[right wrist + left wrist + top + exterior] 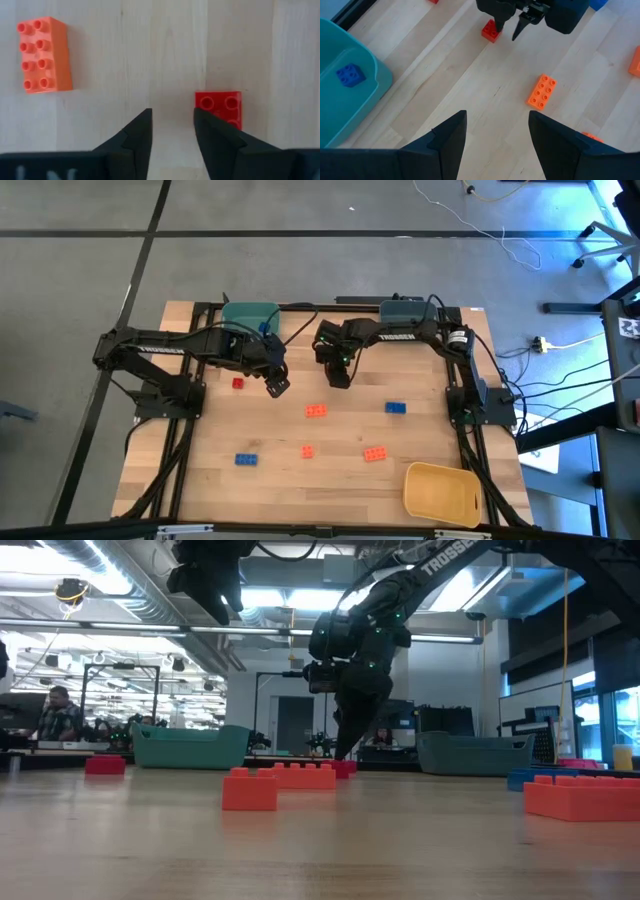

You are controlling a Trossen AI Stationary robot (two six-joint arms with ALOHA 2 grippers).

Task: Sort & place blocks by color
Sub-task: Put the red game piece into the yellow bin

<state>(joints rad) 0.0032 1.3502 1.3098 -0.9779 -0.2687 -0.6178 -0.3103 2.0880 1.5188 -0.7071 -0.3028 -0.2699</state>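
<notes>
Blocks (316, 411) scattered on pale wooden table (300, 480), perhaps a workshop behind.

Red block (218, 108) and orange block (43, 55) lie on pale wood table (150, 50); a blue block (350, 75) sits in the teal bin (375, 85) (dark fingers).

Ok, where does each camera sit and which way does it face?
High: overhead, straight down; both arms over the table.
Low: tabletop height, facing the room; right gripper hangs in.
Left wrist: behind left gripper, facing right gripper.
Right wrist: straight down past its fingers.
Both wrists share red block, orange block.
</notes>
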